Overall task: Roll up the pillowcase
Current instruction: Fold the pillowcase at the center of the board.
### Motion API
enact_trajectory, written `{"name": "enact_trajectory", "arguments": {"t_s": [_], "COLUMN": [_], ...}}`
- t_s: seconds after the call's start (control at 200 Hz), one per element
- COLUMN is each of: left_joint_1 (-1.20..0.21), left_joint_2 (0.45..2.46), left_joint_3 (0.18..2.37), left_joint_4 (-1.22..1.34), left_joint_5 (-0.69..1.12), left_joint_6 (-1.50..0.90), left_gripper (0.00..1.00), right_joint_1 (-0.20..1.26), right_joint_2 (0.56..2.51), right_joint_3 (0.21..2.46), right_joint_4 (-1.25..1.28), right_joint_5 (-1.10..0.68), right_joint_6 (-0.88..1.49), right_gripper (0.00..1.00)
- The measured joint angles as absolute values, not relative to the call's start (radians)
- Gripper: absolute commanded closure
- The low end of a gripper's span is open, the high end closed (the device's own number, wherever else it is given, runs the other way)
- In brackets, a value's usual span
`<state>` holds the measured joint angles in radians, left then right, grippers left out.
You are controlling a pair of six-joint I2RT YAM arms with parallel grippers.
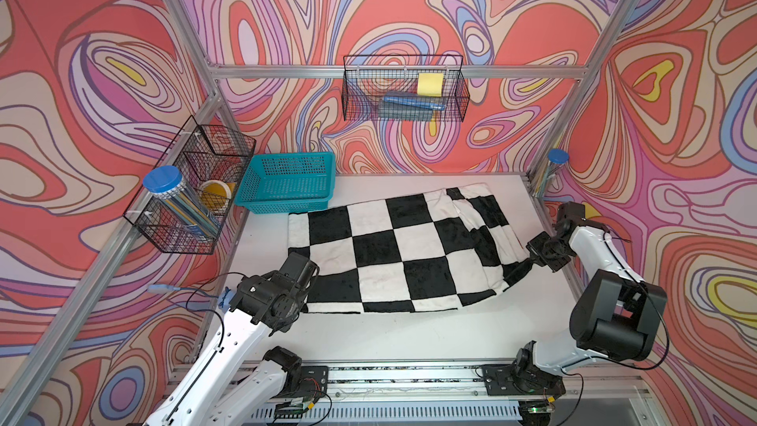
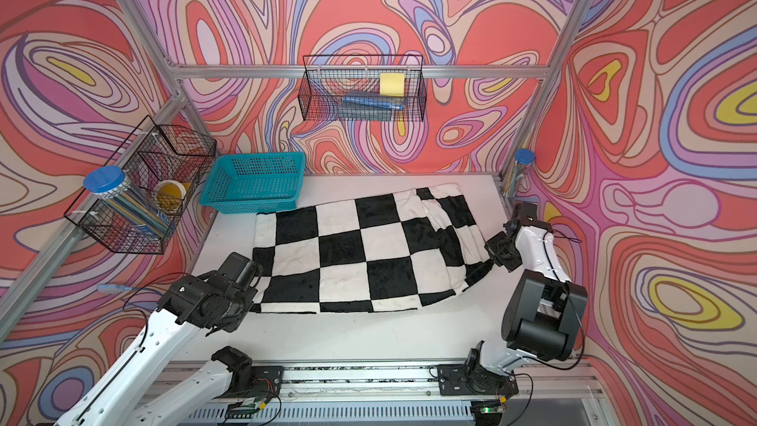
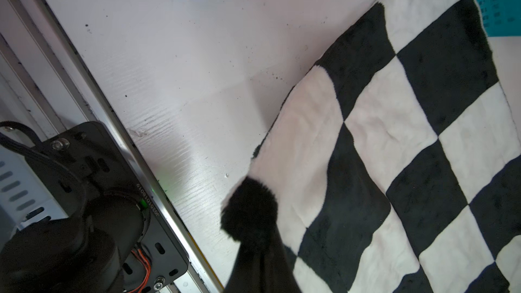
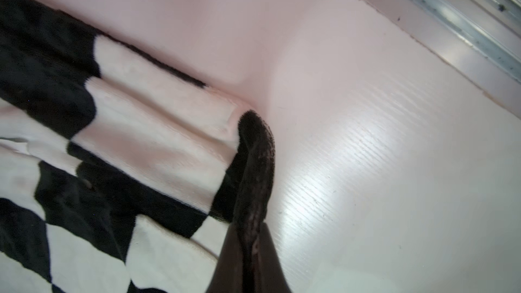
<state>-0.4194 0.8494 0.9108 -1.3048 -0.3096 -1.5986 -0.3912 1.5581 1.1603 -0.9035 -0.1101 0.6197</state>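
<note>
Top views, both of them: the pillowcase is being shown spread across the white table, with its far left corner just beside the teal basket and its right side bunched into a few folds. The left gripper is being shown at the near left corner and the right gripper at the right edge. From up there, the jaws aren't being shown well enough to tell how they stand.

Left wrist view: a black tuft at the pillowcase corner is being pinched tight by the left gripper, jaws together on the plush, well above the table.

Right wrist view: a black edge of the folded pillowcase is being squeezed by the right gripper, jaws closed on it too, and the white folds are being pulled towards it.
</note>
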Motion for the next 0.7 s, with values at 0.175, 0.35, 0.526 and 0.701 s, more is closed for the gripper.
{"name": "enact_trajectory", "arguments": {"t_s": [0.175,0.35,0.526,0.701], "left_joint_1": [-0.415,-0.332,-0.257,-0.208], "left_joint_2": [0.949,1.037,1.163,1.252], "left_joint_3": [1.003,1.042,1.067,1.107], "left_joint_4": [-1.276,-1.164,-1.053,-0.965], "left_joint_5": [-0.361,-0.368,-0.366,-0.367], "left_joint_6": [-1.558,-1.489,-1.409,-1.346], "left_gripper": [1.00,1.00,1.00,1.00], "right_joint_1": [-0.383,-0.355,-0.293,-0.266], "right_joint_2": [1.643,1.778,1.948,2.081], "right_joint_3": [1.320,1.506,1.677,1.814], "right_joint_4": [-0.875,-0.814,-0.763,-0.756], "right_joint_5": [-0.171,-0.217,-0.244,-0.257], "right_joint_6": [0.658,0.715,0.763,0.796], "right_gripper": [1.00,1.00,1.00,1.00]}}
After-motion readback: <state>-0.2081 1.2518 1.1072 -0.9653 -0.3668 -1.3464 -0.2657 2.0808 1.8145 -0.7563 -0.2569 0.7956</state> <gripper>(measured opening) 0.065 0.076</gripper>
